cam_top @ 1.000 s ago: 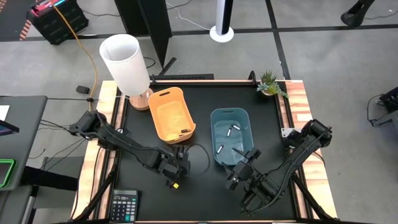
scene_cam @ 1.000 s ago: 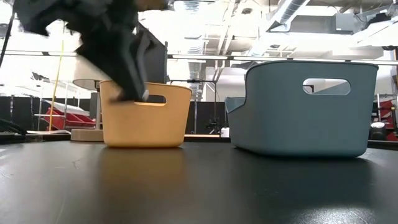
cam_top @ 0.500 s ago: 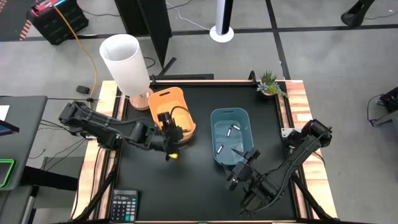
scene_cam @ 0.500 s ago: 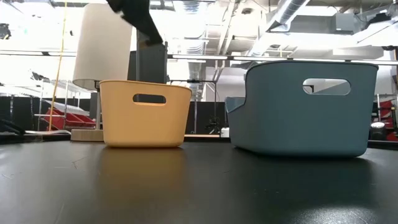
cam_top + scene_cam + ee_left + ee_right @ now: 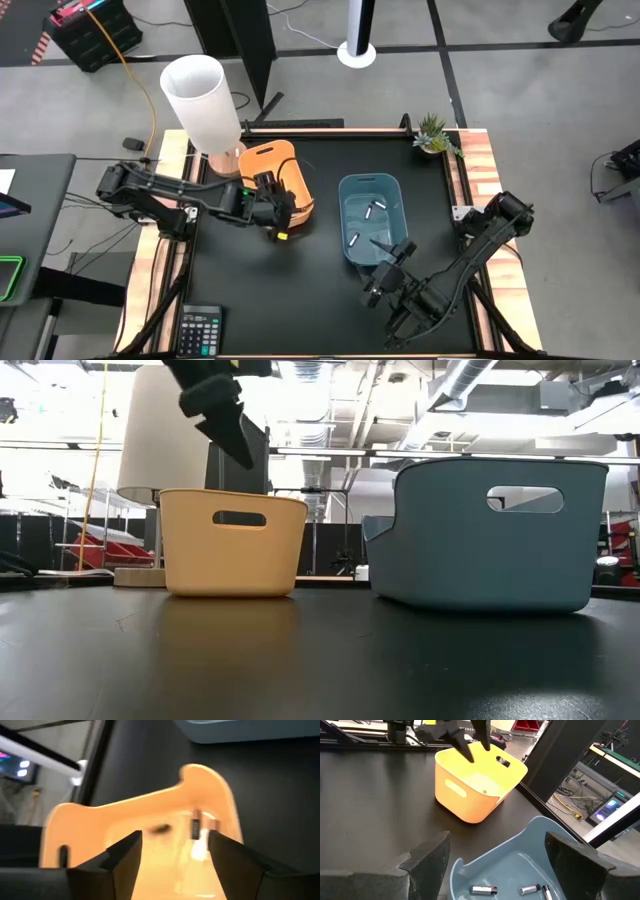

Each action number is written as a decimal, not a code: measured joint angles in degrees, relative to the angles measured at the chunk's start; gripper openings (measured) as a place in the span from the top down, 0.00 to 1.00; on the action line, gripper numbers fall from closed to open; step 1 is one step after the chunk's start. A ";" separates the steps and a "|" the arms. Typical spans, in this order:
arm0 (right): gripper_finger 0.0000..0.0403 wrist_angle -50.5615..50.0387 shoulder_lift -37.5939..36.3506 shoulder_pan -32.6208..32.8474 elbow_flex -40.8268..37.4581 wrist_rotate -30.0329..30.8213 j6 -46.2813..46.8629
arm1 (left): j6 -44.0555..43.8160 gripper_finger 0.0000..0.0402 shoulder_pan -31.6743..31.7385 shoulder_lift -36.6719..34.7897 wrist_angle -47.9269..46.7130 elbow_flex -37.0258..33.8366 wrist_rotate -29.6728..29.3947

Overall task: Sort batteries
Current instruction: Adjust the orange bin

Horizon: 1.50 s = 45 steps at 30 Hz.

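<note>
My left gripper (image 5: 272, 207) hangs open above the orange bin (image 5: 262, 160), fingers pointing down into it. In the left wrist view a dark battery with a reddish end (image 5: 195, 827) shows inside the orange bin (image 5: 125, 810), beyond the open fingers (image 5: 172, 851). Whether it lies on the floor of the bin, I cannot tell. The blue bin (image 5: 372, 190) holds several white batteries (image 5: 372, 210) on its floor. My right gripper (image 5: 385, 275) waits open at the blue bin's near end, three white batteries (image 5: 484, 890) showing just beyond it.
A white lamp (image 5: 200, 95) stands on the far left corner and a small plant (image 5: 435, 135) on the far right. A calculator (image 5: 200, 330) lies at the near left. Bare black tabletop (image 5: 320, 660) stretches in front of both bins.
My left gripper has risen from the table's middle and gone toward the far edge, ending above the orange bin. My right arm has kept still.
</note>
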 joint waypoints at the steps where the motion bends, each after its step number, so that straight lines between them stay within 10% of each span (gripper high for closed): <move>1: 0.15 0.11 0.00 0.00 0.00 0.00 -0.32 | 0.09 0.43 -0.18 0.00 -0.02 0.00 1.21; 9: 0.15 0.20 0.00 0.00 0.00 -0.02 -0.53 | 0.25 0.46 -1.55 0.12 1.25 -0.13 14.11; 45: 0.15 0.87 0.00 0.00 0.00 0.00 -0.98 | 4.28 0.99 -1.29 0.24 14.39 -12.98 22.81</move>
